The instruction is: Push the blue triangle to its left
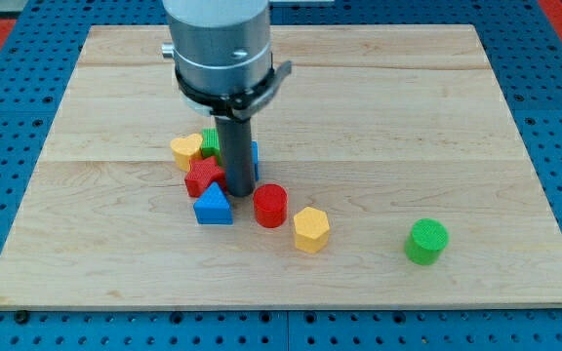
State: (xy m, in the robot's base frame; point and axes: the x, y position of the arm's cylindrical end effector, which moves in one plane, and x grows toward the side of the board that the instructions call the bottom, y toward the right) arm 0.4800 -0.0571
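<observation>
1. Blue triangle [213,207] sits on the wooden board [437,117] at the lower edge of the cluster, and every place below is given relative to it.
2. My tip [239,191] stands just to its upper right, very near or touching its right corner; the pictures do not settle which. The arm carries no jaws at all, only this rod, so nothing is gripped.
3. A red star-shaped block [204,176] lies just above it, touching or nearly so. A push that drifts upward would likely drag this one along, or wedge the two together.
4. A yellow heart-shaped block [186,149] is further to its upper left, with a green block [210,141] and another blue block [253,156] half hidden behind the rod; their shapes I cannot make out.
5. A red cylinder [270,205] is just to its right, beyond my tip. It may be nudged if I swing back to line up.
6. My tip sits above its middle line, so a straight leftward push would probably catch the sloped edge and spin the block or slip over its apex.
7. A yellow hexagon [311,229] and a green cylinder [426,241] lie well to its right, out of harm.
</observation>
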